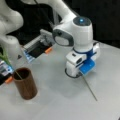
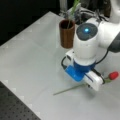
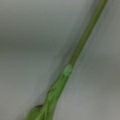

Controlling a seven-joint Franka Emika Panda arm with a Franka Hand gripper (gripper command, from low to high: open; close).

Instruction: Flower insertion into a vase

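The brown vase (image 1: 25,86) stands upright with one green stem (image 1: 17,74) in it; a red-budded flower (image 2: 113,75) lies flat on the table.

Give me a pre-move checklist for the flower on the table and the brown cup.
1. Brown wood-grained cylindrical vase upright on the grey table: ok.
2. One green stem already in the vase: ok.
3. Red-budded flower with thin green stem lying flat on the table: ok.
4. White and blue end effector down over that flower: ok.
5. Firm grip on the stem: cannot tell.
6. Stem centred in the wrist view: ok.
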